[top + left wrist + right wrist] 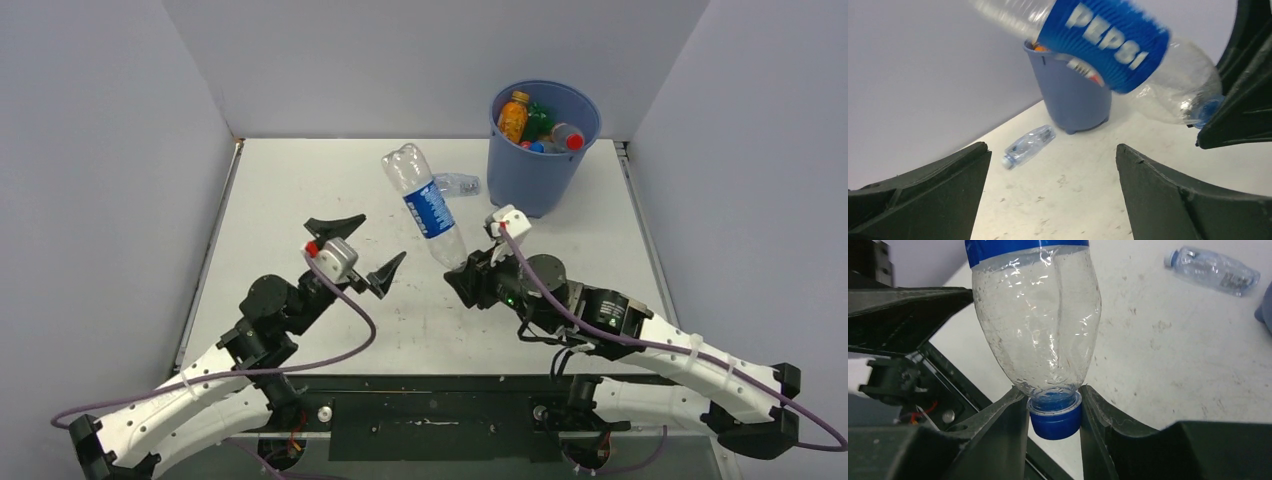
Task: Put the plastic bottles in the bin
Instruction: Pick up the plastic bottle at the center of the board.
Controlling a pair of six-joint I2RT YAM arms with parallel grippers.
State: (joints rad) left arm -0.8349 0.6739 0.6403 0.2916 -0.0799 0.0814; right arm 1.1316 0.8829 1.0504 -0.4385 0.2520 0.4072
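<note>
Gripping Pepsi bottle [430, 208] by cap with right pincer [1054, 400], leaving left pincer [383, 235] released wide; keeping hold firm, with bottle base up over table left of bin [535, 175] at far-right counter [300, 180] corner.

Right tool [1054, 412] pinching Pepsi bottle [1038, 325] neck; small bottle [1213, 271] beyond.

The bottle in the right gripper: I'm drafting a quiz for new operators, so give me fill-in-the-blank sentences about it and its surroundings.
1. The right gripper grips the big bottle by its blue ____.
2. The big bottle's label reads ____.
3. The left gripper holds nothing; its jaws stand ____.
4. In the top view, the small clear bottle on the table lies to the ____ of the bin.

Missing words: cap; Pepsi; open; left.
</note>
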